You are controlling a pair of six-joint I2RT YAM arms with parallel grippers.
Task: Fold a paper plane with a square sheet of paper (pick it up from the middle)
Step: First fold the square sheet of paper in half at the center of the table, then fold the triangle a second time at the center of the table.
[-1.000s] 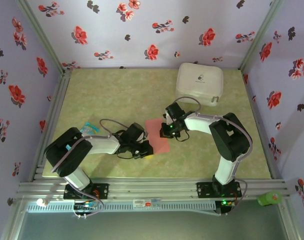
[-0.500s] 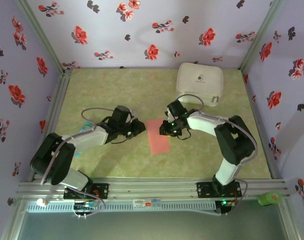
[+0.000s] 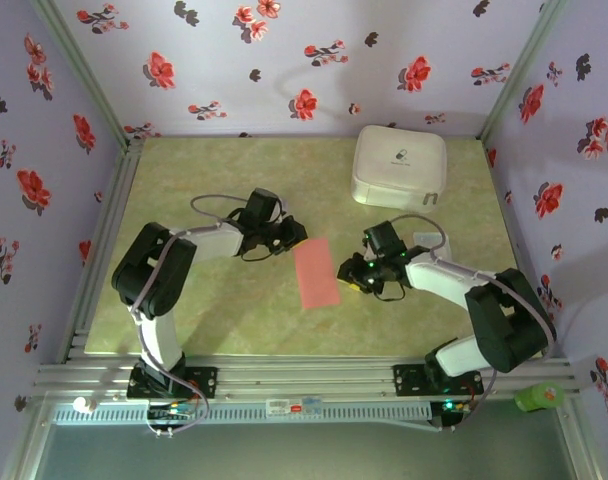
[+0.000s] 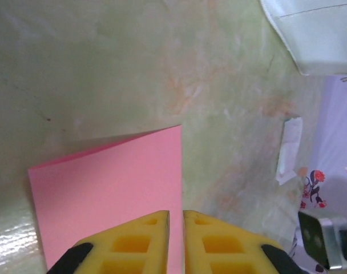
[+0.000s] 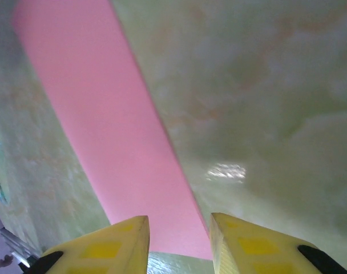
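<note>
One salmon-red sheet of paper (image 3: pixel 316 272), folded into a flat narrow rectangle, lies mid-table, with the almost closed, empty left gripper (image 3: pixel 292 238) at its 10 o'clock, the part-open, empty right gripper (image 3: pixel 350 274) at its 3 o'clock, and one white case (image 3: pixel 399 166) at its 1 o'clock.

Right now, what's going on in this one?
Two arms are partway through a folding job. The salmon-red paper lies on the table as a narrow rectangle, apparently folded once, with no dart shape yet. The left end effector, shut, sits by its far left corner. The right end effector, open, hovers by its right edge. Neither grips it. A white case stands back right.
</note>
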